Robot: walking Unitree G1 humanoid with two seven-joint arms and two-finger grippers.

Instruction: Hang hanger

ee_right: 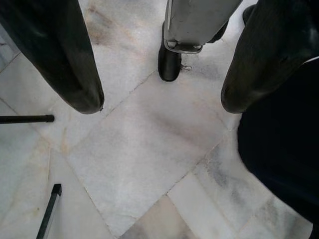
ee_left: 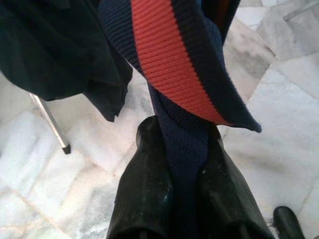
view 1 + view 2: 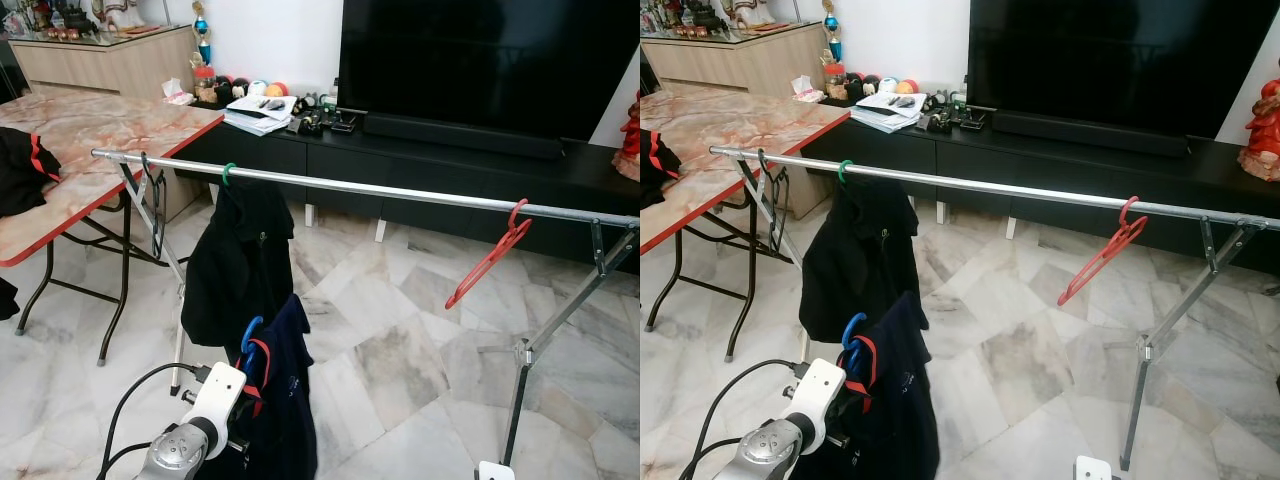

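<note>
Left eye view: a long silver metal clothes rail point(image 3: 400, 192) is spanning the room on angled legs. A black garment on a green hanger point(image 3: 238, 260) is hanging near its left end; an empty red plastic hanger point(image 3: 490, 257) is hanging tilted near the right end, well apart from it. The rail between the two is lying bare. Below the black garment, the left arm is holding up a navy garment with a red-striped collar on a blue plastic hanger point(image 3: 252, 345), its hook sitting below the rail and not on it. A marble-patterned folding table with a red edge point(image 3: 100, 150) is standing to the left, its corner close to the rail's end. A black TV cabinet point(image 3: 450, 165) is running behind the rail.

Right eye view: the same layout is showing; open marble floor point(image 3: 1020, 370) is lying under the rail's middle.

Left wrist view: the left gripper point(image 2: 182, 164) is pinching the navy fabric just under the collar, fingers pressed against it.

Right wrist view: the right gripper point(image 1: 162, 102) is hanging over the floor, fingers spread wide, holding nothing.
</note>
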